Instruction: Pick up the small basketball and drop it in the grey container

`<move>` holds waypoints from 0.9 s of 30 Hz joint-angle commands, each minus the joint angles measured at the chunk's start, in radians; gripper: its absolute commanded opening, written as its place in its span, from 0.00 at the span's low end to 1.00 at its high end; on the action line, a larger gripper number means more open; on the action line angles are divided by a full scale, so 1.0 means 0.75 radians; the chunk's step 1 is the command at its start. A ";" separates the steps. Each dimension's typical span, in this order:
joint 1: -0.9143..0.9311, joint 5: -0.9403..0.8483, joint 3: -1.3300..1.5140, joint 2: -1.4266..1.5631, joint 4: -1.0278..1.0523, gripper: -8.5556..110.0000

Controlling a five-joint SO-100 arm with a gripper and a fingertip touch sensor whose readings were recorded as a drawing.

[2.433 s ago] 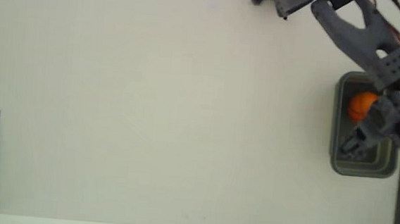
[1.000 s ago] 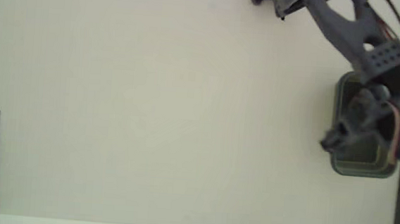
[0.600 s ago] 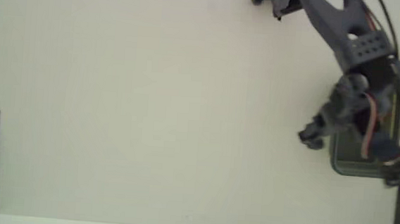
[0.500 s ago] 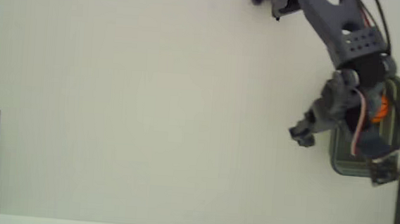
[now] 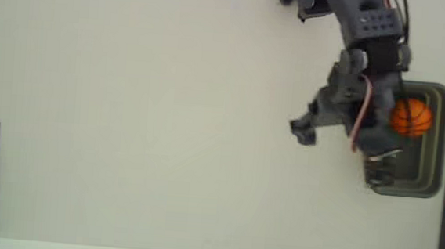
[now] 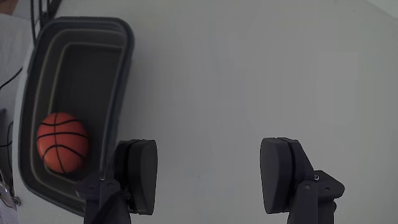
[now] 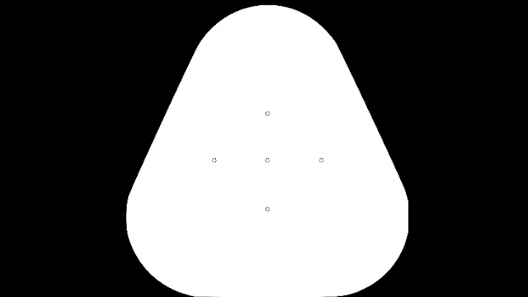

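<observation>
From the wrist view, nearest to me is the end effector (image 6: 208, 177), its two dark fingers (image 6: 138, 175) spread wide with nothing between them, only bare white worktop (image 6: 249, 74) showing in the gap. Just left of the left finger in that view sits the grey container (image 6: 121, 81), and the small basketball (image 6: 62, 142) rests inside it, toward the container's near end, touching neither finger.

In the fixed view, I see the end effector (image 5: 304, 130) hanging over open worktop (image 5: 144, 119), just left of the grey container (image 5: 439, 140), which sits against the worktop's right edge. The small basketball (image 5: 411, 116) lies in the container's upper half, partly beside the arm (image 5: 366, 40) that reaches down from the top edge.
</observation>
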 commanded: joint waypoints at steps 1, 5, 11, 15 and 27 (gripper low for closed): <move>0.041 0.006 0.050 0.130 -0.003 1.00; 0.089 0.006 0.113 0.194 -0.002 1.00; 0.158 0.006 0.202 0.284 -0.002 1.00; 0.198 0.006 0.254 0.336 -0.002 1.00; 0.271 0.006 0.350 0.433 -0.001 1.00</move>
